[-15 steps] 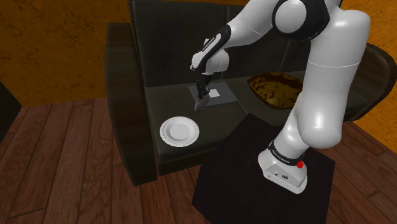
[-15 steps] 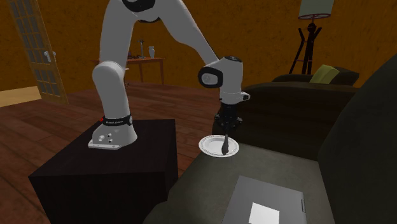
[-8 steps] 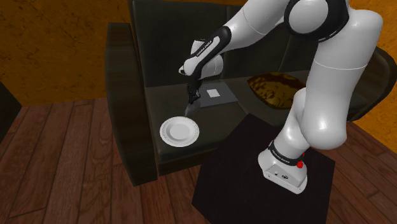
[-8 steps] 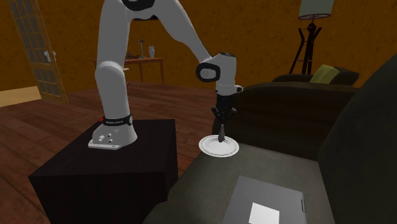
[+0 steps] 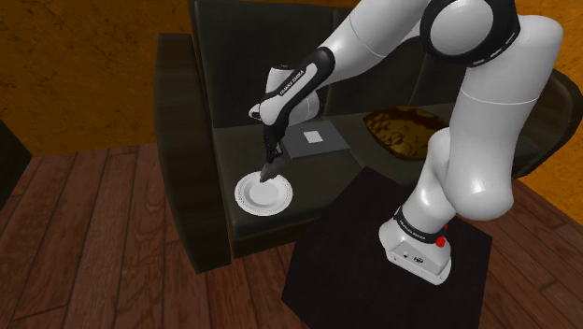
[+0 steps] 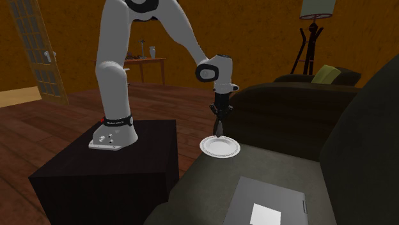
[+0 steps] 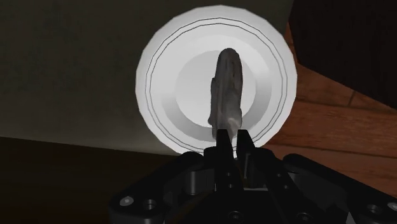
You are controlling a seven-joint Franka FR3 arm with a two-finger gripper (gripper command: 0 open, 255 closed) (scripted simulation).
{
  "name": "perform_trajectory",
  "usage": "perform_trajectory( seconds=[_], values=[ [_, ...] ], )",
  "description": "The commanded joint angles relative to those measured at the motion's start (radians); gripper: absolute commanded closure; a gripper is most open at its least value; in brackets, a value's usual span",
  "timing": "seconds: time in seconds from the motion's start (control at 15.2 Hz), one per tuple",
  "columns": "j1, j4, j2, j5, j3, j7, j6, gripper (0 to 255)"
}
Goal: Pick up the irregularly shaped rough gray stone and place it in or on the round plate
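The gripper (image 7: 231,145) is clenched on one end of the long gray stone (image 7: 228,89), which hangs above the middle of the white plate (image 7: 154,76); it seems rigid, rough and rather heavy, so this end grip may swing.

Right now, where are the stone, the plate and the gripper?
stone (image 7: 228,89): wrist view, its middle.
plate (image 7: 156,76): wrist view, bare rim.
gripper (image 6: 219,122): second exterior view, between its fingertips.
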Motion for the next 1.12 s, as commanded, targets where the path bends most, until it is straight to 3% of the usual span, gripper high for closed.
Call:
perform_trajectory(
  seconds=[0.0,1.06],
  values=[
    [-0.007,-0.001,0.019,0.020,0.010,-0.015,0.019,255],
    [-0.101,0.047,0.229,0.193,0.138,-0.154,0.170,255]
  ],
)
